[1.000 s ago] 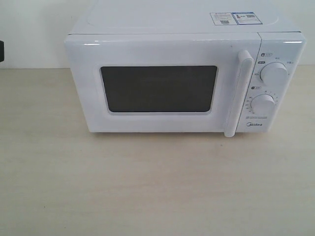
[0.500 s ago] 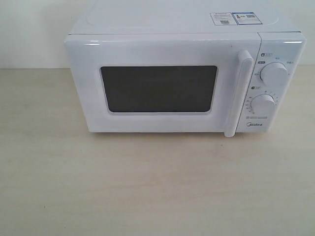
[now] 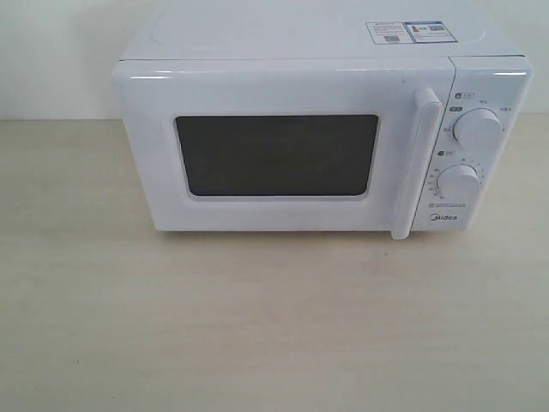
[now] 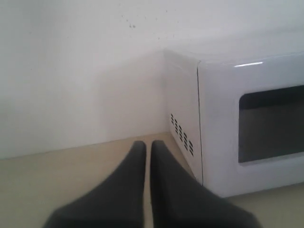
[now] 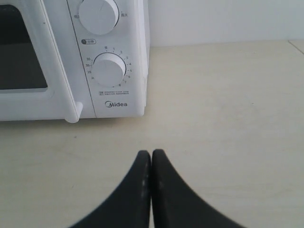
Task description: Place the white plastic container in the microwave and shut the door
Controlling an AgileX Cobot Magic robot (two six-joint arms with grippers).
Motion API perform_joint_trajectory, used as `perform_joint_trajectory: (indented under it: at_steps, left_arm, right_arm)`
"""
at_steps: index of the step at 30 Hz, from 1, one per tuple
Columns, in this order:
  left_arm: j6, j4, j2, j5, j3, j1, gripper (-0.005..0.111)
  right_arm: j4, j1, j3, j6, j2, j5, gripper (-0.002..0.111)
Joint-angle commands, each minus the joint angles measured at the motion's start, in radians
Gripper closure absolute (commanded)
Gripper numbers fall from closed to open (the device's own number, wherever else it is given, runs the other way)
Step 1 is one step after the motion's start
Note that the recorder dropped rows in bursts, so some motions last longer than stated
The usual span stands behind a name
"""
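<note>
The microwave (image 3: 324, 129) stands on the worktop (image 3: 257, 326), door (image 3: 279, 156) shut. The left hand (image 4: 145, 145) and right hand (image 5: 151, 153) hover near its ends, fingers together, empty.

The microwave (image 3: 300, 39) blocks the back of the table (image 3: 257, 326), its door (image 3: 279, 154) shut flush. Bare surface in front and to both sides leaves passage.

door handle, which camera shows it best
The exterior view: the whole door handle shows, top to bottom. The right wrist view shows it with the top cut off; the left wrist view does not show it.
</note>
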Motion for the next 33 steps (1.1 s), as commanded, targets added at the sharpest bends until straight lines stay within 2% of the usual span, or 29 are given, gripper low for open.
perform_joint_trajectory:
  at_steps: [1,10,17,24,27,30,31,33]
  left_arm:
    - [-0.003,-0.007,-0.007,0.024,0.015,0.003,0.102]
    - [-0.007,-0.010,-0.007,0.030,0.015,0.003,0.102]
    - [0.026,-0.005,-0.157,0.090,0.015,0.003,0.102]
    - [0.025,-0.009,-0.157,0.117,0.015,0.010,0.102]
    - [-0.102,-0.009,-0.157,0.117,0.015,0.010,0.102]
    - [-0.398,-0.009,-0.157,0.122,0.015,0.010,0.102]
    - [-0.546,-0.009,-0.157,0.122,0.015,0.010,0.102]
    - [-0.706,-0.009,-0.157,0.113,0.015,0.010,0.102]
  right_arm:
    - [0.004,-0.004,0.000,0.000,-0.005,-0.013,0.108]
    - [0.004,-0.004,0.000,0.000,-0.005,-0.013,0.108]
    - [0.004,-0.004,0.000,0.000,-0.005,-0.013,0.108]
    - [0.005,-0.004,0.000,0.000,-0.005,-0.013,0.108]
    - [0.005,-0.004,0.000,0.000,-0.005,-0.013,0.108]
    - [0.005,-0.004,0.000,0.000,-0.005,-0.013,0.108]
    - [0.005,-0.004,0.000,0.000,-0.005,-0.013,0.108]
    - [0.005,-0.004,0.000,0.000,-0.005,-0.013,0.108]
